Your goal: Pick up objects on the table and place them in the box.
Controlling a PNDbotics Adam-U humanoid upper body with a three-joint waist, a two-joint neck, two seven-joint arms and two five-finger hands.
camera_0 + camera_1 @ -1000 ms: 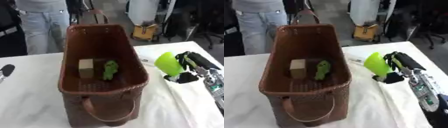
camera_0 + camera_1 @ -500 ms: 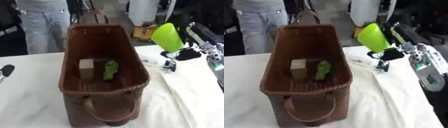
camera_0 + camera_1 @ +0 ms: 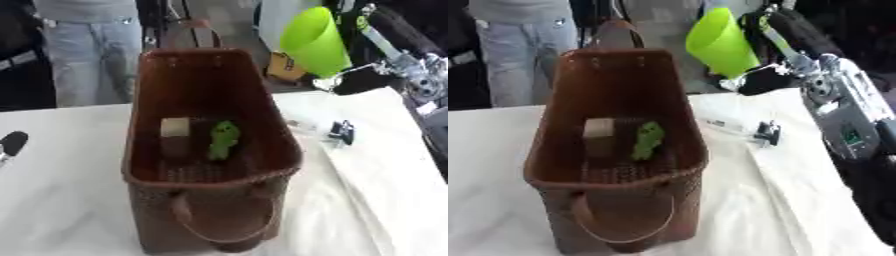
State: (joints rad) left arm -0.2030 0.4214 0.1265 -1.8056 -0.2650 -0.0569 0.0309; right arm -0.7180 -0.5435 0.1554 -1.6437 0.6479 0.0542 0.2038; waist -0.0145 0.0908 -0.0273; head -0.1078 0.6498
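A lime-green cup (image 3: 315, 42) hangs in the air to the right of the brown woven basket (image 3: 147, 112), above the table's far edge, tilted, with my right hand (image 3: 773, 75) shut on it. Inside the basket lie a tan block (image 3: 175, 131) and a small green toy (image 3: 222, 140). A small black clip (image 3: 340, 132) lies on the white cloth right of the basket. My left hand (image 3: 10, 143) shows only as a dark tip at the left edge.
The table is covered with a white cloth (image 3: 376, 190). The basket has a handle loop at its front (image 3: 223, 227) and one at its back (image 3: 188, 32). A person in jeans (image 3: 83, 55) stands behind the table.
My right hand has lifted the green cup from low at the table's right side up and leftward, toward the basket's far right rim. The black clip now lies uncovered on the cloth.
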